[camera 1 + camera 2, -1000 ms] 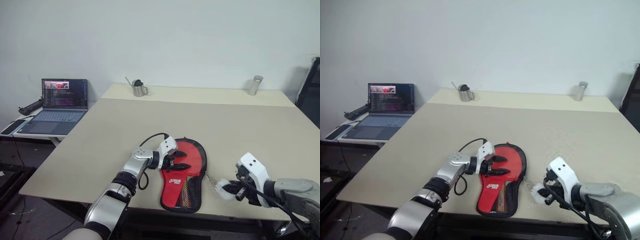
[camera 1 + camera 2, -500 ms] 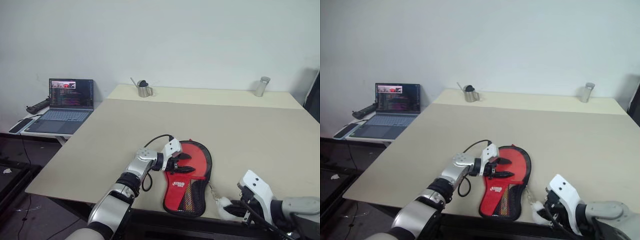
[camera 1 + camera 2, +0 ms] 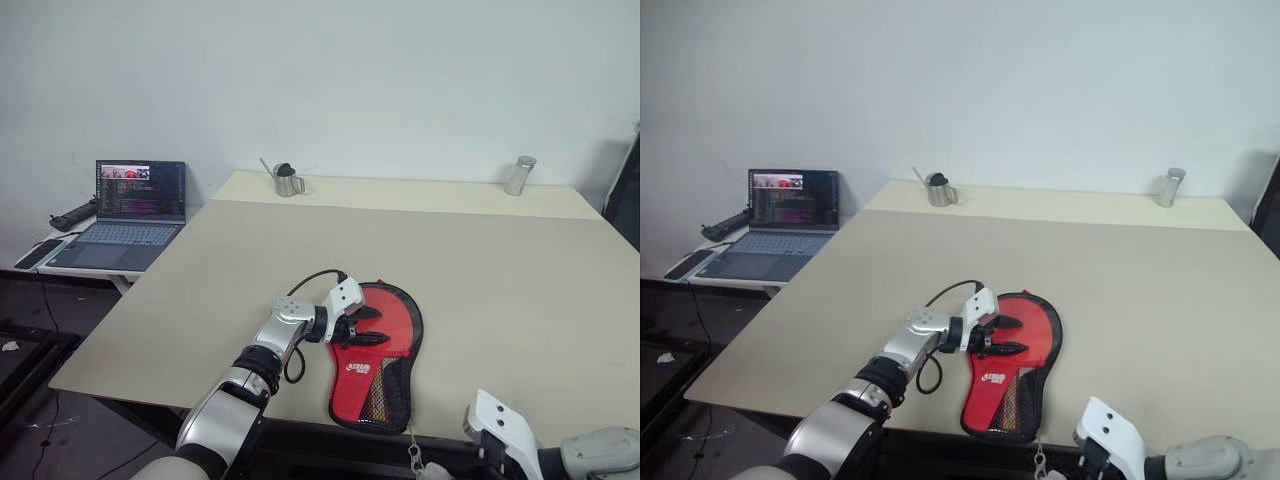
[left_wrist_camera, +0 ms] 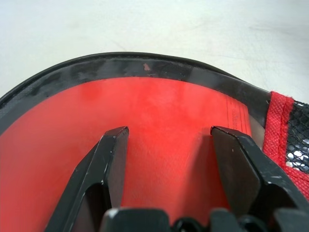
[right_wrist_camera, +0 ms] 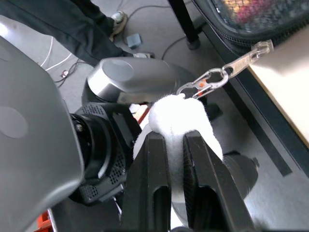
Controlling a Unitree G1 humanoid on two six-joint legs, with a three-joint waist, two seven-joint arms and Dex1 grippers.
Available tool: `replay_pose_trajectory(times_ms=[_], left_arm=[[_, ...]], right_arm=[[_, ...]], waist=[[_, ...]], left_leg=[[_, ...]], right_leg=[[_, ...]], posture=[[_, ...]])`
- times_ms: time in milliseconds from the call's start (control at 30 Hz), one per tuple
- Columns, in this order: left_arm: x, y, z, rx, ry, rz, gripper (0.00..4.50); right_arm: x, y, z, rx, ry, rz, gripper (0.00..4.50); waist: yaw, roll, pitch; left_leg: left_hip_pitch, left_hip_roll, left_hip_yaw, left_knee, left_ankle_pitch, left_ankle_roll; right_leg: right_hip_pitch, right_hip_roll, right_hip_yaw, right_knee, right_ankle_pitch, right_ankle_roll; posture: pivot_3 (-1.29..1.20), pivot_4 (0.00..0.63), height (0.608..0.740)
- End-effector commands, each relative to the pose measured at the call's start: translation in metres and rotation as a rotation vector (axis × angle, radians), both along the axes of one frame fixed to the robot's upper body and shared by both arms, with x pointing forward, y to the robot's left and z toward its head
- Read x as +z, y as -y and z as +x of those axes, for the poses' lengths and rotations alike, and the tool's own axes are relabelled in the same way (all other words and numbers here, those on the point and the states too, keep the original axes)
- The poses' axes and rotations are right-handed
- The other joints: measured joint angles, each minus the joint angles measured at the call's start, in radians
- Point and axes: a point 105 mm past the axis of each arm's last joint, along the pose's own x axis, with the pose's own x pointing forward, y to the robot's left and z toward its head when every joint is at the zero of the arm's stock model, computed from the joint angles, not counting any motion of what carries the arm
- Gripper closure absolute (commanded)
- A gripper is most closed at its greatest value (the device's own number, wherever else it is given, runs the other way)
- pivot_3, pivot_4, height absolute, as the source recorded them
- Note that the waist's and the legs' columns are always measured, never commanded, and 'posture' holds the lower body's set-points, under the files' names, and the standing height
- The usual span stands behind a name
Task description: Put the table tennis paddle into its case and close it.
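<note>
Zipping the case shut, paddle already inside

Head view: the case (image 3: 377, 352) lies at the table's (image 3: 500, 260) near edge, left gripper (image 3: 368, 326) spread, pinning it. Left wrist: table tennis paddle (image 4: 145, 125) inside. Right wrist: right gripper (image 5: 175, 159) pinches the white pom-pom (image 5: 181, 118); pull steadily along the zipper.

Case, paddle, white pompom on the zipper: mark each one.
case (image 3: 407, 312): left eye view, black rim on its right edge.
paddle (image 4: 159, 121): left wrist view, red face between the left gripper's fingers.
pompom (image 5: 181, 116): right wrist view, fluffy top above the right gripper's fingers.
</note>
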Motion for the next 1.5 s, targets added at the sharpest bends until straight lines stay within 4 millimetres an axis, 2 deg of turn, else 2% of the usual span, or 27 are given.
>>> replay_pose_trajectory(times_ms=[33, 233, 533, 600, 667, 800, 900, 1067, 1133, 1200, 1267, 1300, 1367, 1467, 1500], left_arm=[[-0.061, -0.018, -0.024, 0.016, -0.164, 0.183, 1.55], [-0.061, -0.015, -0.024, 0.013, -0.158, 0.179, 1.55], [-0.061, -0.01, -0.024, 0.018, -0.144, 0.163, 1.55], [-0.06, -0.009, -0.024, 0.018, -0.142, 0.161, 1.55], [-0.059, -0.008, -0.023, 0.018, -0.138, 0.157, 1.55], [-0.051, -0.008, -0.02, 0.01, -0.118, 0.141, 1.55], [-0.039, -0.004, -0.018, -0.015, -0.089, 0.107, 1.55], [-0.011, 0.0, -0.023, -0.093, -0.008, 0.045, 1.55], [0.008, -0.001, -0.022, -0.096, 0.07, 0.013, 1.55], [0.029, 0.0, -0.021, -0.079, 0.142, -0.026, 1.55], [0.048, 0.001, -0.022, -0.065, 0.175, -0.067, 1.55], [0.059, -0.001, -0.024, -0.062, 0.192, -0.086, 1.55], [0.076, -0.021, -0.03, -0.03, 0.212, -0.102, 1.55], [0.081, -0.037, -0.034, 0.036, 0.214, -0.08, 1.55], [0.078, -0.051, -0.035, 0.084, 0.201, -0.07, 1.55]], right_arm=[[0.002, -0.019, -0.025, 0.087, -0.086, 0.077, 4.5], [0.001, -0.016, -0.016, 0.042, -0.021, 0.033, 4.5], [0.005, -0.017, -0.01, 0.063, -0.012, 0.055, 1.39], [0.007, -0.015, -0.004, 0.053, 0.007, 0.061, 0.66], [0.015, -0.015, 0.012, 0.009, 0.067, 0.099, 0.02], [0.037, -0.009, 0.051, -0.066, 0.2, 0.16, 0.02], [0.04, -0.002, 0.065, -0.091, 0.213, 0.171, 0.02], [0.048, 0.009, 0.101, -0.159, 0.343, 0.191, 0.02], [0.054, 0.01, 0.118, -0.163, 0.425, 0.211, 0.02], [0.059, 0.014, 0.13, -0.144, 0.488, 0.233, 0.02], [0.066, 0.017, 0.143, -0.147, 0.541, 0.283, 0.02], [0.068, 0.019, 0.15, -0.143, 0.576, 0.288, 0.02], [0.071, 0.023, 0.168, -0.142, 0.614, 0.299, 0.02], [0.068, 0.039, 0.186, -0.133, 0.651, 0.289, 0.02], [0.065, 0.042, 0.191, -0.139, 0.657, 0.285, 0.02]], waist=[[0.001, 0.0, 0.0], [0.0, 0.0, 0.0], [0.0, 0.0, 0.0], [0.0, 0.0, 0.0], [-0.001, 0.0, 0.0], [-0.002, 0.0, 0.001], [0.0, -0.001, 0.002], [-0.006, 0.0, 0.006], [-0.006, 0.0, 0.007], [-0.007, 0.0, 0.009], [-0.006, 0.0, 0.018], [-0.006, 0.0, 0.024], [-0.011, 0.001, 0.032], [-0.015, 0.002, 0.036], [-0.015, 0.003, 0.036]], left_leg=[[0.0, 0.0, 0.0, 0.0, 0.0, 0.0], [0.0, 0.0, 0.0, 0.0, 0.0, 0.0], [-0.001, 0.0, 0.0, 0.001, 0.0, 0.0], [-0.001, 0.0, 0.0, 0.001, 0.0, 0.0], [-0.001, 0.0, 0.0, 0.001, 0.0, 0.0], [-0.001, 0.0, 0.0, 0.001, 0.0, 0.0], [-0.002, 0.0, 0.0, 0.0, 0.0, 0.0], [-0.006, 0.0, 0.002, -0.002, -0.001, 0.002], [-0.012, 0.0, 0.002, -0.002, -0.001, 0.002], [-0.022, 0.0, 0.002, -0.002, -0.001, 0.002], [-0.024, 0.0, 0.002, -0.001, -0.001, 0.002], [-0.025, 0.0, 0.002, -0.001, -0.001, 0.002], [-0.026, 0.0, 0.002, 0.0, -0.001, 0.001], [-0.028, 0.0, 0.002, 0.0, 0.001, -0.001], [-0.028, 0.0, 0.002, 0.0, 0.001, -0.001]], right_leg=[[0.0, 0.0, 0.0, 0.0, 0.0, 0.0], [0.0, 0.0, 0.0, 0.0, 0.0, 0.0], [0.0, -0.001, 0.001, -0.001, -0.001, -0.001], [0.0, -0.001, 0.001, -0.001, -0.002, -0.003], [0.0, -0.001, 0.001, -0.001, -0.002, -0.004], [0.0, -0.002, 0.001, -0.001, -0.002, -0.004], [0.0, -0.002, 0.001, -0.002, -0.003, -0.005], [-0.005, -0.002, 0.001, -0.002, 0.001, -0.008], [-0.008, -0.002, 0.0, 0.0, 0.002, -0.009], [-0.02, -0.001, 0.0, 0.003, 0.004, -0.009], [-0.021, 0.0, 0.0, 0.003, 0.004, -0.009], [-0.022, 0.0, 0.0, 0.003, 0.004, -0.01], [-0.023, 0.0, 0.0, 0.003, 0.004, -0.01], [-0.025, 0.001, 0.001, 0.004, 0.004, -0.01], [-0.025, 0.001, 0.001, 0.004, 0.004, -0.01]], posture=[[0.0, 0.15, 0.74], [0.0, 0.15, 0.74], [0.0, 0.15, 0.74], [0.0, 0.15, 0.74], [0.0, 0.15, 0.74], [0.0, 0.15, 0.74], [0.0, 0.15, 0.74], [0.0, 0.15, 0.74], [0.0, 0.15, 0.74], [0.0, 0.15, 0.74], [0.0, 0.15, 0.74], [0.0, 0.15, 0.74], [0.0, 0.15, 0.74], [0.0, 0.15, 0.74], [0.0, 0.15, 0.74]])
